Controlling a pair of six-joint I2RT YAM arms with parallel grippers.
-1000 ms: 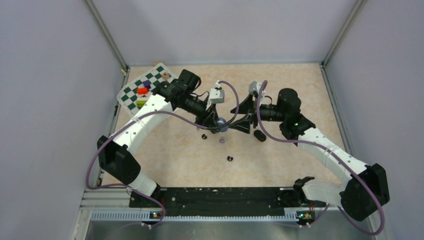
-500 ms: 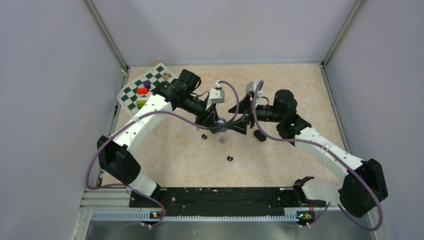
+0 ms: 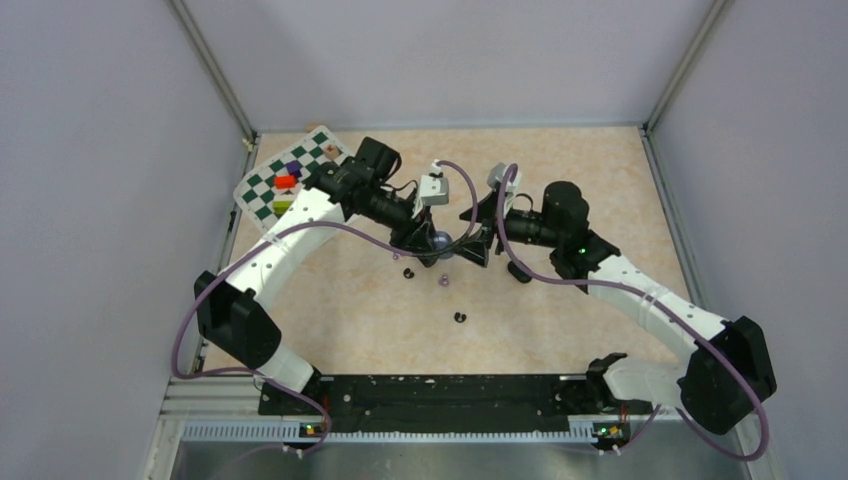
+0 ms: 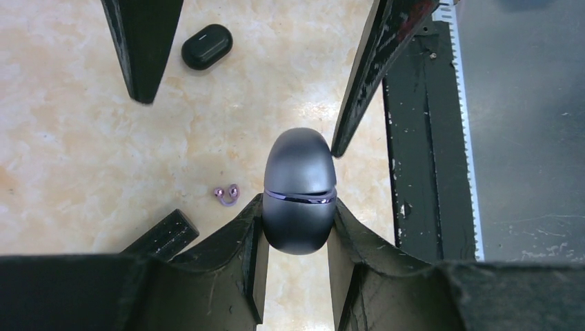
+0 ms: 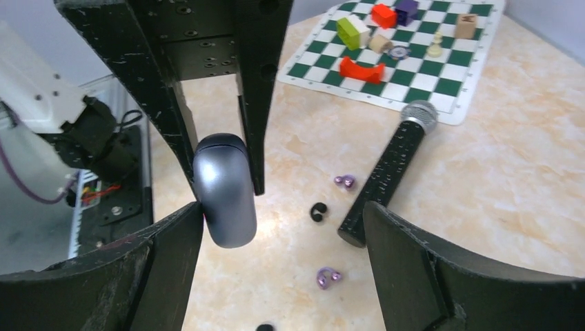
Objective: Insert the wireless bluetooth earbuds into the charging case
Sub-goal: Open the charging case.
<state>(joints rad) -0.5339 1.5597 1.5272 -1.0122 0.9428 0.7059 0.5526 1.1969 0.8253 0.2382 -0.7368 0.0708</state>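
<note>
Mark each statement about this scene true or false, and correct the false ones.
1. The left tool grips the grey case. True.
2. The grey case is open. False: its lid is closed.
3. The right tool is shut. False: its jaws stand wide, either side of the grey case.
4. Purple earbuds lie on the table. True.
5. The right tool holds the black case. False: the black case lies on the table.

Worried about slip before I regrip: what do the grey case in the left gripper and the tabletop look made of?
Grey case: probably smooth plastic, satin metallic-grey, judging by its soft highlights and thin glossy purple seam. Tabletop: marbled beige, slightly glossy; stone or laminate, cannot tell which.
</note>
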